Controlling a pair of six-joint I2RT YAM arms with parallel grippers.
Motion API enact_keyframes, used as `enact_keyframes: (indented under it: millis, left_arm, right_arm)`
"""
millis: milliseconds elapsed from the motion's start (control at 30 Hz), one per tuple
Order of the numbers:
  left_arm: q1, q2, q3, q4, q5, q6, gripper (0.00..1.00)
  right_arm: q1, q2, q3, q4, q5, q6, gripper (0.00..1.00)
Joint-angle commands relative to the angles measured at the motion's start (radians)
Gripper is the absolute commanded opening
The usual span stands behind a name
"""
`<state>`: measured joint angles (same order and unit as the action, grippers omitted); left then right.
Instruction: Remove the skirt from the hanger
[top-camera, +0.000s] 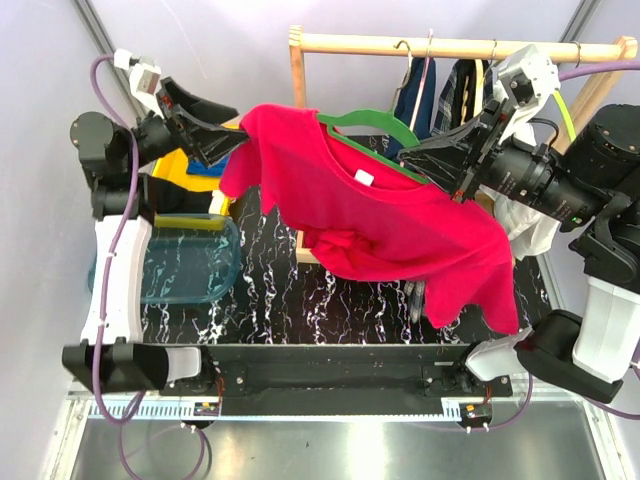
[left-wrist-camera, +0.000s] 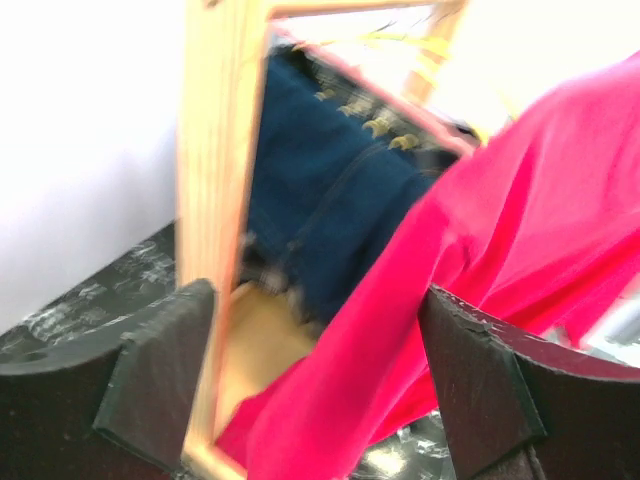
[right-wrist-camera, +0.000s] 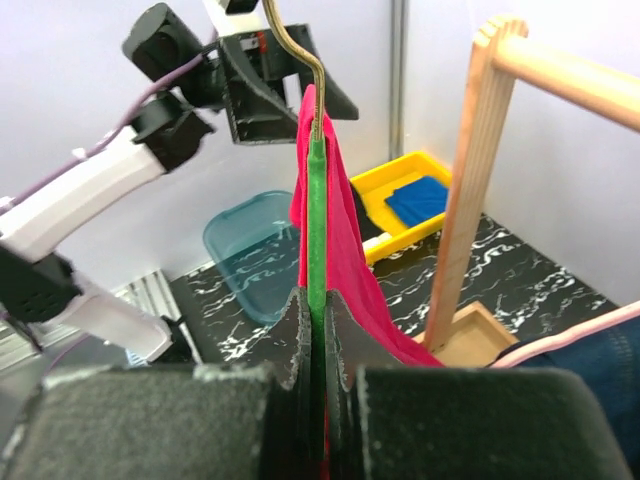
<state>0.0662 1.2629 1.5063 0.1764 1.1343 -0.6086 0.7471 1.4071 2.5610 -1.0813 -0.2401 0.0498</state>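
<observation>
The black marbled table (top-camera: 330, 300) fills most of my overhead view, and the wooden rack (top-camera: 450, 45) stands on it beyond both sets of jaws. The skirt, a red garment (top-camera: 390, 220) on a green hanger (right-wrist-camera: 316, 220), hangs in the air between the two arms, in front of the rack.

Below the left jaws I see a clear teal tub (top-camera: 195, 262), with the table's marbling showing through it. Just behind it, under the left wrist, is a yellow tray (right-wrist-camera: 380, 180) holding a folded blue cloth (right-wrist-camera: 418, 198).

A dark plaid garment hangs from the rail just beyond the right jaws, next to a plain denim garment (left-wrist-camera: 330, 190). It is well away from the left jaws, and neither gripper touches it. I cannot tell which hanger carries it.

My right gripper (right-wrist-camera: 317, 310) is clamped tight on the green hanger, with the bar pinched between both fingers. My left gripper (left-wrist-camera: 320, 350) stands wide, its pads (left-wrist-camera: 165, 375) apart and holding nothing. The red garment's sleeve hangs in the gap between them, and the rack's post is just beyond the left pad.
</observation>
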Motion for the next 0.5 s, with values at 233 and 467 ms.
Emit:
enact_keyframes:
  millis: [233,467]
  left_arm:
    - [-0.15,0.0,-0.041,0.617,0.303,-0.502,0.83]
    - [-0.18,-0.025,-0.041,0.592,0.337,-0.49,0.82]
  right_arm:
    - [0.006,0.007,0.007,0.153,-0.057,0.053,0.0]
    - [0.006,0.027,0.001,0.167,-0.064,0.035,0.0]
